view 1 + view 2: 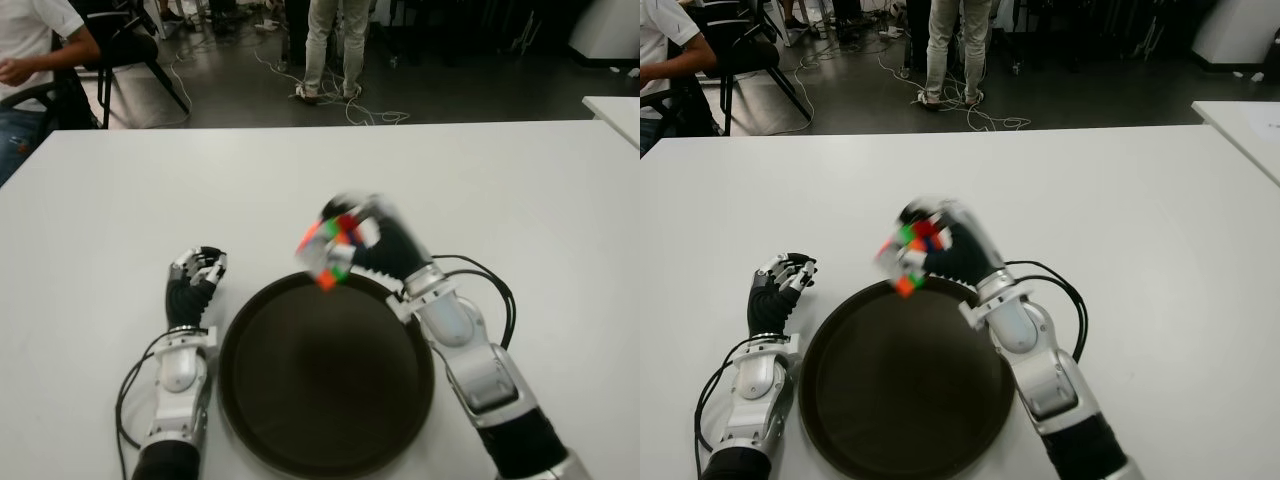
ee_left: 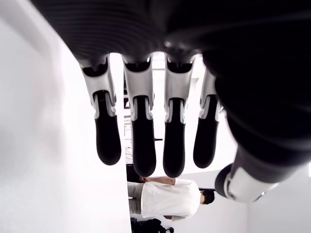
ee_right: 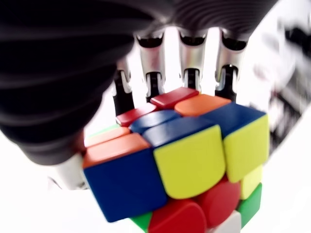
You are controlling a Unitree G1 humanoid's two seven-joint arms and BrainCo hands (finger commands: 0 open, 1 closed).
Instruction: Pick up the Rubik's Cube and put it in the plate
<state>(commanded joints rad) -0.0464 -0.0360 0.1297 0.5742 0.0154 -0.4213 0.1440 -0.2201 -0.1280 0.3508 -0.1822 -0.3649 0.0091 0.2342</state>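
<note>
The Rubik's Cube, with mixed coloured faces, is held in my right hand above the far rim of the plate; the right wrist view shows the cube close up with the fingers curled around its far side. The plate is a round dark dish on the white table, just in front of me. My left hand shows to the left of the plate, its fingers relaxed and holding nothing.
Black cables run along my right arm and cables loop by the left one. Beyond the table's far edge a seated person is at the left and a standing person's legs at the middle, with cords on the floor.
</note>
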